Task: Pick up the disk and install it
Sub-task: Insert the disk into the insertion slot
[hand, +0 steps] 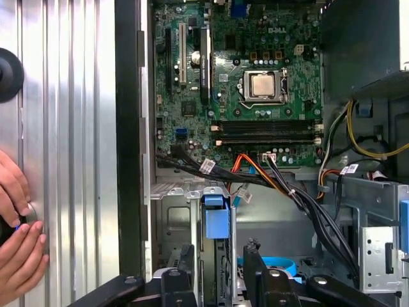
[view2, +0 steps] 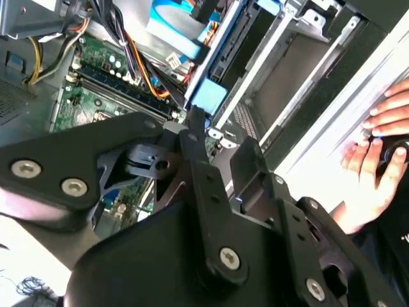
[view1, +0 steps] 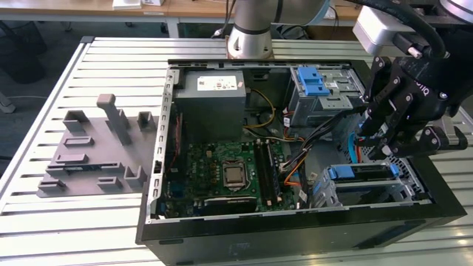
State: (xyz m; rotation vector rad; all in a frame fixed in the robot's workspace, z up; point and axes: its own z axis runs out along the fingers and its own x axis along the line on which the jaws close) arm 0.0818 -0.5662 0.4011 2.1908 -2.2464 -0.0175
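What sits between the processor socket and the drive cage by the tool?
In the first wrist view, memory slots and a black-and-orange cable bundle lie between processor socket and drive cage.

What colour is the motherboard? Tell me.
The motherboard is green; first wrist view shows it best.

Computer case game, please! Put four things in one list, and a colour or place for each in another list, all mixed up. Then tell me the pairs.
Things:
1. board
2. hand
3. disk
4. pincer

Colours and places:
A. on the table, outside the case
B. just above the disk
C. green
D. in the metal cage

Pairs: 1-C, 2-A, 3-D, 4-B
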